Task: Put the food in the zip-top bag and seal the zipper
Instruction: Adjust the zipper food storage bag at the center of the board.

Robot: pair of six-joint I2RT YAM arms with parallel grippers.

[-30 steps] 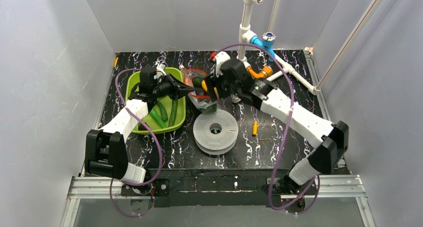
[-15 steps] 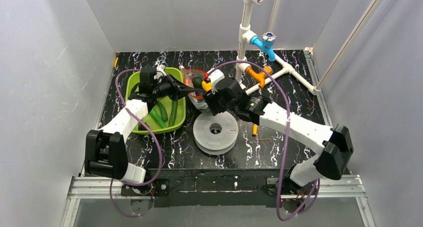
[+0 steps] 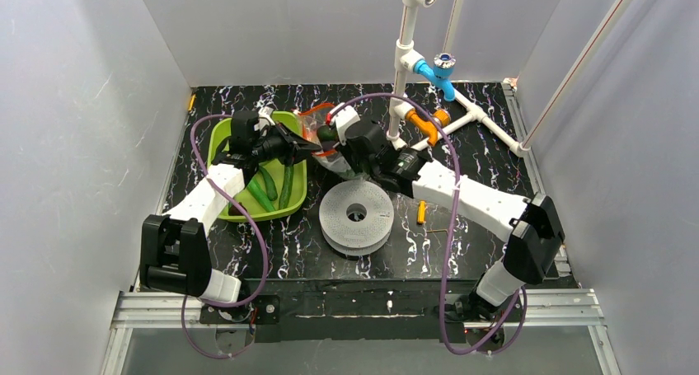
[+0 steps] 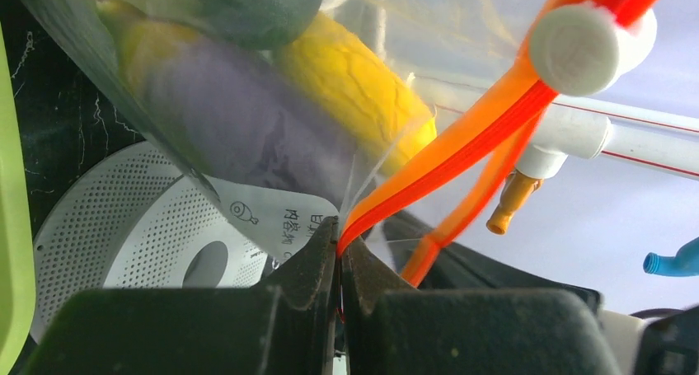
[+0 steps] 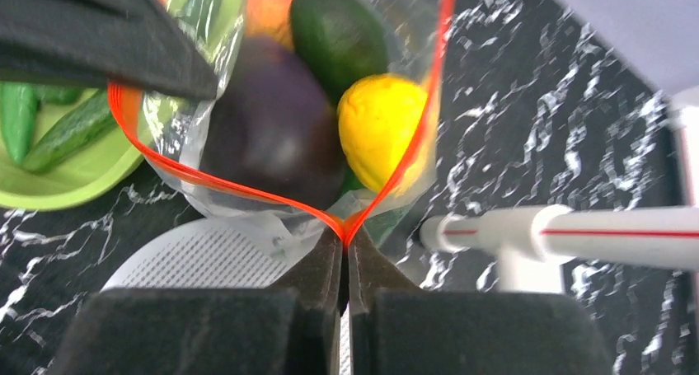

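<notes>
Right claw (image 5: 343, 236) just snapped shut on the zipper (image 5: 239, 192) corner.
Left claw (image 4: 338, 239) pinches the other end; zip-top bag (image 5: 177, 140) hangs open between them, cucumbers (image 5: 70, 128) left in green tray (image 5: 74, 184).

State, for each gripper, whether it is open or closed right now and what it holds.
Left gripper: closed, pinching the zipper at one end.
Right gripper: closed, pinching the zipper at the other end.
</notes>
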